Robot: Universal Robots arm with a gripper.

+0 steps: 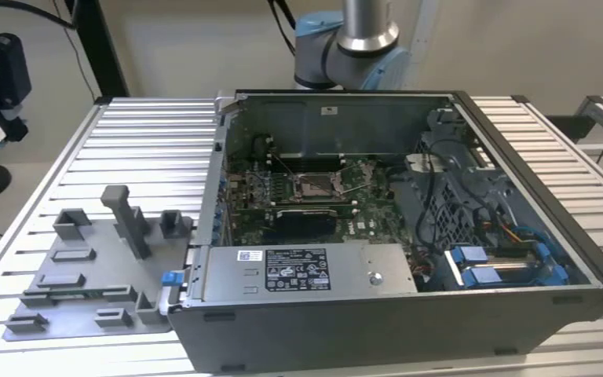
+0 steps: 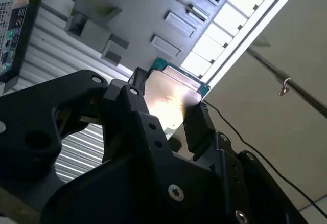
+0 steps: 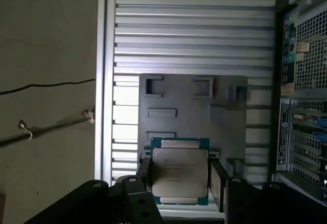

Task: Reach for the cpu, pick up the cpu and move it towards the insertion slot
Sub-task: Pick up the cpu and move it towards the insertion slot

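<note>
- Gripper (image 3: pixel 181 184) is clamped on the cpu (image 3: pixel 180 165). One dark finger (image 3: pixel 218 183) sits on each of two opposite edges, and the silvery face is turned to the first wrist view.
- The second wrist view shows the same hold: the cpu (image 2: pixel 172 93) lies level between the jaws of the gripper (image 2: pixel 167 106), with its green rim showing at the far edge.
- The cpu is lifted clear, not resting on anything. Behind it lie the grey fixture plate (image 3: pixel 194 109) and the ribbed surface (image 3: pixel 194 35), near the surface's outer edge.
- The insertion slot (image 1: pixel 312 186) lies inside the open computer case (image 1: pixel 385 338), on the green board, with its metal frame visible. It is well apart from the fixture plate (image 1: pixel 82 294), on the exterior view's left.
- Step in hand, by my reading: the pick is done and the carry toward the slot is underway or just starting.
- The remaining carry calls for crossing over the case wall, keeping the chip level and square to the socket frame, and keeping the grip steady on the thin edges.
</note>
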